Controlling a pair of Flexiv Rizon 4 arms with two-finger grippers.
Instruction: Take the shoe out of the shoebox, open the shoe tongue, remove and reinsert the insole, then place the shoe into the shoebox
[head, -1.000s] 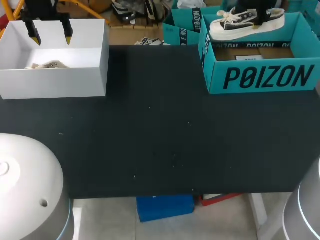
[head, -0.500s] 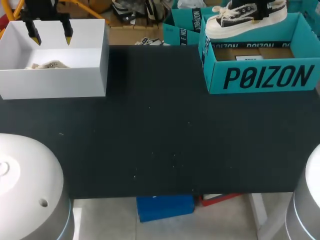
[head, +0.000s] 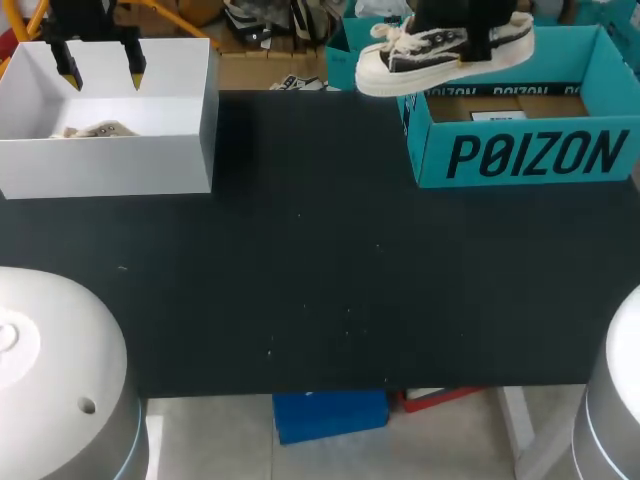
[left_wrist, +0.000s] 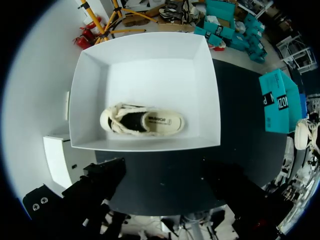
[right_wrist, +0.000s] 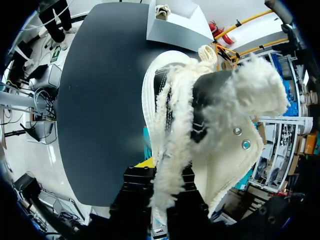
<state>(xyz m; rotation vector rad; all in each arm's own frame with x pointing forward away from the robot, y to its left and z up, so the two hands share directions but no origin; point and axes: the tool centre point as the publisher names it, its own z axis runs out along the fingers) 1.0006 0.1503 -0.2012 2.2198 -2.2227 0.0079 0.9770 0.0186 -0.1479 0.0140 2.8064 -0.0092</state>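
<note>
1. Left gripper (head: 102, 72): the fingers are spread with nothing between them, above the near part of the white box (head: 110, 165). A 2nd shoe (left_wrist: 142, 121) lies inside, sole down and untouched.
2. Table (head: 320, 280): the dark top between the 2 boxes is judged to be where the tongue and insole steps will be done.
3. Shoe (head: 445, 52): it is held in the air with its toe to the left, above the left wall of the shoebox. The toe is already past that wall, and the laces hang loose.
4. Right gripper (head: 478, 38): it is pinching the shoe at the collar, toward the heel. The fingers are mostly hidden, so the hold is inferred from the shoe hanging clear of any support.
5. Shoebox (head: 520, 155): it stands open at the far right of the table.
6. Risks:
   - With the hold behind the shoe's middle, the toe could sag or the soft collar could slip out.
   - If the shoe is lowered too soon, the sole or a loose lace could catch the shoebox wall and drag the shoebox.
</note>
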